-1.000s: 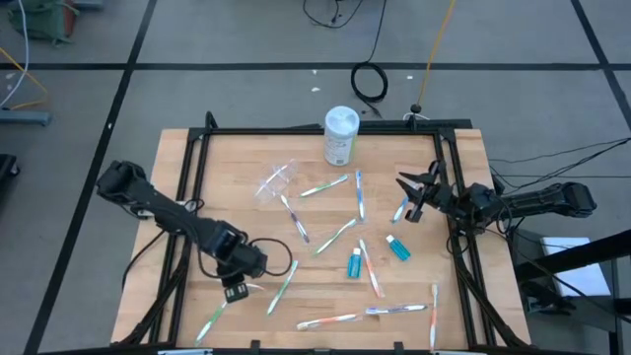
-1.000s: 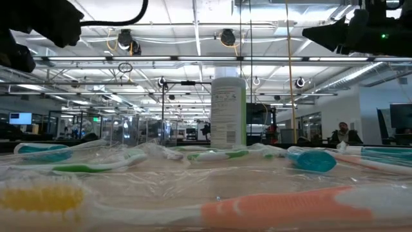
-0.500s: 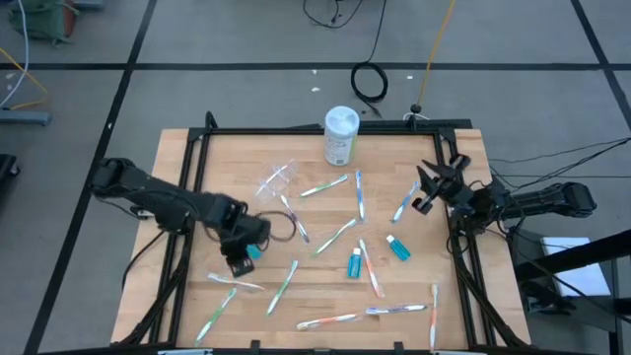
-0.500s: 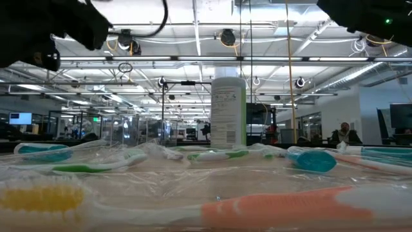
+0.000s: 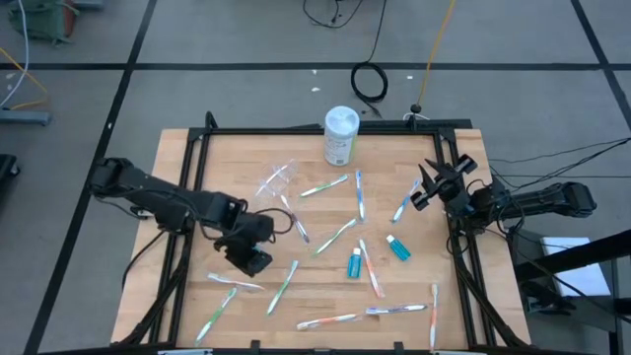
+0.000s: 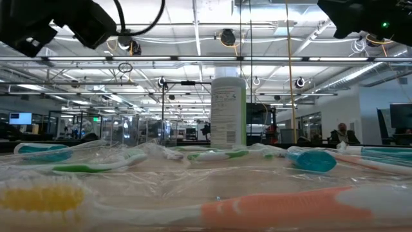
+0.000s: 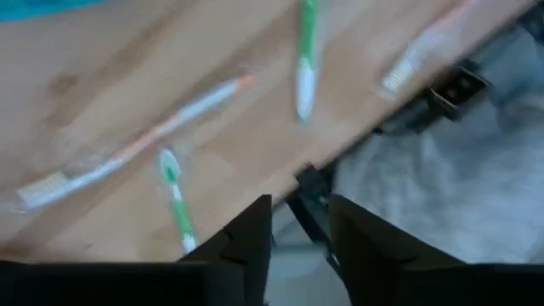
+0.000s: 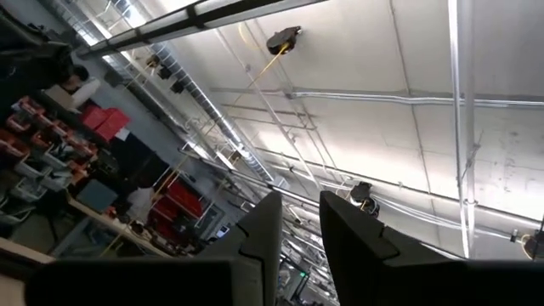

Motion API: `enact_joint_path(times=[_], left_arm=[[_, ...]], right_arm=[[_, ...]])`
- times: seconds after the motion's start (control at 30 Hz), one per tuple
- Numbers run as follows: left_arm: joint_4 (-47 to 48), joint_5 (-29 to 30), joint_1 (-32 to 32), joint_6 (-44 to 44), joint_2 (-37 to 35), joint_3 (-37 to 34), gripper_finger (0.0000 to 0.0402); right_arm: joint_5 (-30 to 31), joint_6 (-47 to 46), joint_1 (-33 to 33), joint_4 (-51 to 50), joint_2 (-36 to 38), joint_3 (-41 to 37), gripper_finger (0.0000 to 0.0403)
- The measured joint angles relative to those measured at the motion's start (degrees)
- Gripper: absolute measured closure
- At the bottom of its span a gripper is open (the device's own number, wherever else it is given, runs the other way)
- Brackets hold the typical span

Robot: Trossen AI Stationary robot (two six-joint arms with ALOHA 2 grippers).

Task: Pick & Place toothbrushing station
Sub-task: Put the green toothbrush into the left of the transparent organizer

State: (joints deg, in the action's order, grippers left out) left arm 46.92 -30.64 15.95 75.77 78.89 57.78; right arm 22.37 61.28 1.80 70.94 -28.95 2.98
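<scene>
Several toothbrushes lie flat and scattered on the wooden table (image 5: 187, 197); one is a white and green brush (image 5: 282, 286). A blue and white brush (image 5: 404, 203) lies by the right edge. Two teal tubes (image 5: 353, 262) (image 5: 397, 248) lie near the middle. The clear cup (image 5: 278, 180) lies on its side at the far left. My left gripper (image 5: 252, 260) is open and empty over the near left part; its wrist view shows brushes (image 7: 177, 200) below. My right gripper (image 5: 442, 177) is open and empty at the right edge, pointing up at the ceiling (image 8: 300, 229).
A tall white canister (image 5: 340, 135) with a pale green label stands at the far edge's middle and shows in the low view (image 6: 228, 113). A black frame (image 5: 315, 130) borders the table. Cables lie on the floor beyond the far edge.
My left gripper has gone from the near left toward the far edge, then a little right, and has turned. A white toothbrush now shows on the table where it was. My right gripper has gone toward the far right corner, away from the blue and white brush.
</scene>
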Motion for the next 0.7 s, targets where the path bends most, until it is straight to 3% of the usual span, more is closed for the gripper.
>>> enact_joint_path(times=[0.17,0.4,0.7], left_arm=[[-2.69,9.59,7.50,2.79,0.84,0.00,0.0241],[-1.10,14.11,14.25,4.56,1.51,-2.38,0.0231],[-5.53,19.73,26.25,22.21,1.60,-9.24,0.0231]], right_arm=[[-0.11,-3.23,0.00,0.24,0.00,0.00,0.0330],[-0.13,-11.93,0.00,-0.13,-0.02,0.00,0.0330],[-0.13,-25.26,0.04,-4.13,-0.04,0.00,0.0330]])
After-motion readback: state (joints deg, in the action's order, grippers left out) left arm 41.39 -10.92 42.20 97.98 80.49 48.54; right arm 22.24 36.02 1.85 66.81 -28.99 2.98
